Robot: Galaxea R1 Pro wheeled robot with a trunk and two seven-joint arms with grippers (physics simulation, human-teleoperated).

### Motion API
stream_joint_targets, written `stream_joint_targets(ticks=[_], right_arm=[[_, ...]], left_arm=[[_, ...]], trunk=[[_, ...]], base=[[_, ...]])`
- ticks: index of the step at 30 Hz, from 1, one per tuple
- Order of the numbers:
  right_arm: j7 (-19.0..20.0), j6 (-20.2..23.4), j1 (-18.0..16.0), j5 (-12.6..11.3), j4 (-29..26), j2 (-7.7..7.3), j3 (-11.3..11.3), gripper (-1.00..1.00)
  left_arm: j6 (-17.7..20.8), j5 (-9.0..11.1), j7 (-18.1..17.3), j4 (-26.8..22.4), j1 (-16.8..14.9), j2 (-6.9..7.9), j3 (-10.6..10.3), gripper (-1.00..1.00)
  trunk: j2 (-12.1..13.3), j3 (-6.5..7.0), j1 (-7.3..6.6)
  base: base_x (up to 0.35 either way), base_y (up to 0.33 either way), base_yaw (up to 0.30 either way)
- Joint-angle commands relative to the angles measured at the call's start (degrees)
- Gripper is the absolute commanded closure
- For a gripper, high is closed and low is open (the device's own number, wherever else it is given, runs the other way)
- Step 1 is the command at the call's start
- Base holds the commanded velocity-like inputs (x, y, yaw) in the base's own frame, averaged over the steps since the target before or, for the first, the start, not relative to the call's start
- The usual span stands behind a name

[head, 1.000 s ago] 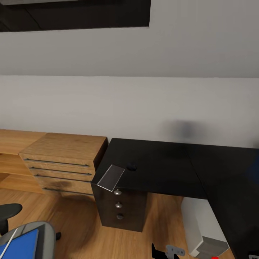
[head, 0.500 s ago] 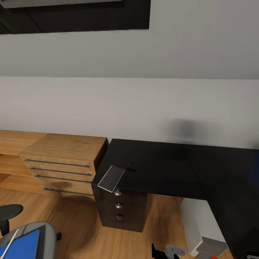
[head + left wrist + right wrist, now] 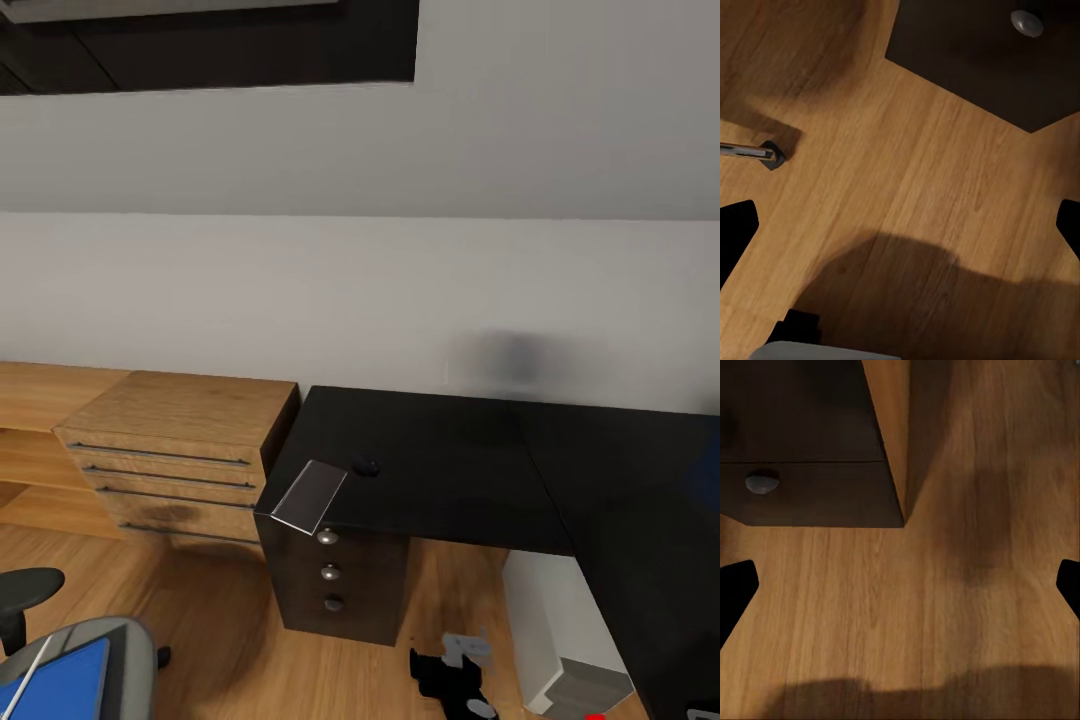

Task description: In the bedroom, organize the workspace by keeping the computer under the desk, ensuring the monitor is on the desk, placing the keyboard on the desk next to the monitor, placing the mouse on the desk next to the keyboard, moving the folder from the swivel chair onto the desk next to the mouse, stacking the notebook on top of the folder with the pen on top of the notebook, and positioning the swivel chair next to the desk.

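The desk (image 3: pixel 450 470) has a glossy black L-shaped top and dark drawers with round silver knobs (image 3: pixel 328 536). The small dark mouse (image 3: pixel 366 466) lies near its left end, beside a thin grey rectangular item (image 3: pixel 310 493) that overhangs the corner. The white computer (image 3: pixel 560 640) stands under the desk. At the lower left is the grey swivel chair (image 3: pixel 110 640) with the blue folder (image 3: pixel 55 685) on its seat. My left gripper (image 3: pixel 900 229) is open over the wood floor near a chrome chair leg (image 3: pixel 746 151). My right gripper (image 3: pixel 900 581) is open over the floor by the drawer unit (image 3: pixel 810 495).
A light wooden chest (image 3: pixel 170 450) with long bar handles stands against the desk's left side. A white wall runs behind both. Wood floor (image 3: pixel 230 640) lies between chair and desk. A black arm part with a grey bracket (image 3: pixel 455 670) rises at the lower edge.
The black arm part at the bottom of the head view has risen and shifted a little left. The desk, mouse and chair have not moved.
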Motion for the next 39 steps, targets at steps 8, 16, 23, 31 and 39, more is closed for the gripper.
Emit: stream_joint_targets(ticks=[8,16,23,31,39], right_arm=[[-14.4,25.7,-0.1,0.7,-25.1,-0.69,0.4,-1.0],[-22.6,41.0,-5.1,1.3,-45.4,-0.14,0.6,-1.0],[-21.1,41.8,-8.8,1.2,-46.4,-0.28,0.7,-1.0],[-18.7,39.9,-9.2,1.1,-45.9,-2.08,6.8,-1.0],[-18.3,30.9,-9.1,0.8,-39.2,-2.44,7.5,-1.0]], left_arm=[[-0.1,0.6,-0.4,0.0,0.0,0.01,-0.3,-1.0],[-0.2,0.6,-0.5,0.0,0.0,0.09,-0.3,-1.0],[-0.5,0.4,-0.5,0.0,0.0,0.09,-0.3,-1.0],[-0.5,0.3,-0.6,0.0,0.0,-0.13,-0.5,-1.0],[-0.4,0.3,-0.6,0.0,0.0,-0.16,-0.5,-1.0]], trunk=[[0.0,-0.06,0.0],[0.0,-0.06,0.0],[0.0,-0.06,0.0],[0.0,-0.06,0.0],[0.0,-0.06,0.0]], base=[[0.0,0.0,0.0],[0.0,0.0,0.0],[0.141,0.0,0.0],[0.315,0.0,0.0],[0.122,0.0,0.0]])
